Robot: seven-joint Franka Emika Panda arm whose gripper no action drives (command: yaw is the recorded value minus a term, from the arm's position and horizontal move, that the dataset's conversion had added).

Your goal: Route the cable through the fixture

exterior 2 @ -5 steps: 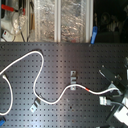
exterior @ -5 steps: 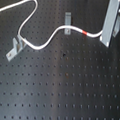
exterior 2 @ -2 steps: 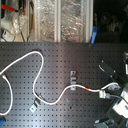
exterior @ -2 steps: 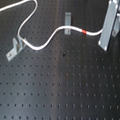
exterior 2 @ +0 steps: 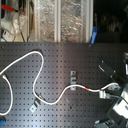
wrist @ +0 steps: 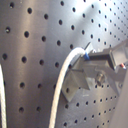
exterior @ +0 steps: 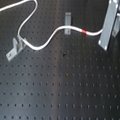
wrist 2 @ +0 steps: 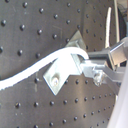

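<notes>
The white cable [exterior: 44,43] runs from the first exterior view's upper left, past a U-shaped clip, then along the base of the fixture [exterior: 67,20], a small upright grey clip. I cannot tell whether it sits between the prongs. Its red band [exterior: 85,32] lies between the fixture and my gripper [exterior: 104,39], which is shut on the cable's end. In the second exterior view the cable [exterior 2: 50,100] passes just below the fixture [exterior 2: 74,76] toward the gripper [exterior 2: 110,93]. Both wrist views show the cable [wrist: 62,85] [wrist 2: 35,67] leaving the fingers [wrist: 102,56] [wrist 2: 100,60].
A U-shaped clip [exterior: 14,48] [exterior 2: 34,106] with a long foot sits against the cable near the first exterior view's left. A bolted grey clip [wrist: 75,85] [wrist 2: 60,72] sits right by the fingertips in both wrist views. The black perforated board [exterior: 64,91] lies under everything. Shelving clutter [exterior 2: 47,20] stands behind.
The red band has stayed about where it was in both exterior views. The gripper stays shut on the cable and has hardly moved.
</notes>
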